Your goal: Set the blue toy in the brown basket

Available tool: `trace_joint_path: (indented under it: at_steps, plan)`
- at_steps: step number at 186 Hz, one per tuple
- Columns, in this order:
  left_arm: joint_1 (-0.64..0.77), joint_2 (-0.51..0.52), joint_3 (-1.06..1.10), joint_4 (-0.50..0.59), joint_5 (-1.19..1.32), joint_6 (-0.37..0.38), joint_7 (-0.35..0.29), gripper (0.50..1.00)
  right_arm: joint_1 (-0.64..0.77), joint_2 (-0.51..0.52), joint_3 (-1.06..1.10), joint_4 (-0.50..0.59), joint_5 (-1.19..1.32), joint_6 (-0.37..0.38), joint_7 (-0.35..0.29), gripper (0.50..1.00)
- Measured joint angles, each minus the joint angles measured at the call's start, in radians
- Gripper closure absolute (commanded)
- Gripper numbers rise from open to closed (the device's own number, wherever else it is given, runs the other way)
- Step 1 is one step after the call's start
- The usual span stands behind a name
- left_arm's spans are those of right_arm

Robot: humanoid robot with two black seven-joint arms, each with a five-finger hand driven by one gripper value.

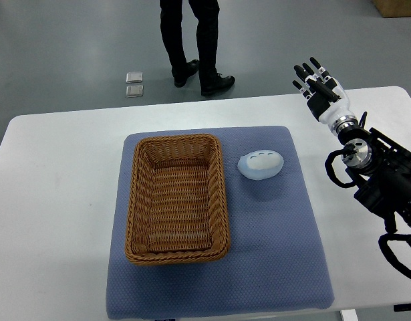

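A pale blue rounded toy [261, 164] lies on the blue mat [279, 247], just right of the brown wicker basket [177, 198]. The basket is rectangular and nothing lies in it. My right hand [317, 83] hovers at the table's far right edge, well up and to the right of the toy, fingers spread and holding nothing. Its arm [379, 174] comes in from the right edge. My left arm does not show.
The mat lies on a white table [51, 200]. A person's legs in dark trousers and shoes [192, 47] stand on the grey floor beyond the table. Two small silver squares [134, 84] lie on the floor.
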Motion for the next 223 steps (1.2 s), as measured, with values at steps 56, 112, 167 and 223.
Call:
trace_joint_path:
  at_steps: [56, 112, 167, 223]
  plan:
    - [0.001, 0.0, 0.0, 0.001, -0.003, -0.005, 0.003, 0.5, 0.001, 0.0, 0.0, 0.0, 0.0, 0.0, 0.0, 0.583]
    - [0.002, 0.0, 0.005, 0.005, -0.004, -0.006, 0.003, 0.5, 0.006, -0.001, 0.0, 0.0, 0.0, 0.0, 0.0, 0.583]
    - [0.0, 0.0, 0.005, 0.003, -0.004, -0.006, 0.003, 0.5, 0.019, -0.003, 0.002, 0.0, 0.0, 0.0, -0.001, 0.583]
    - [-0.022, 0.0, 0.004, 0.001, -0.003, -0.006, 0.003, 0.5, 0.035, -0.045, -0.017, 0.067, 0.0, -0.069, -0.001, 0.583]
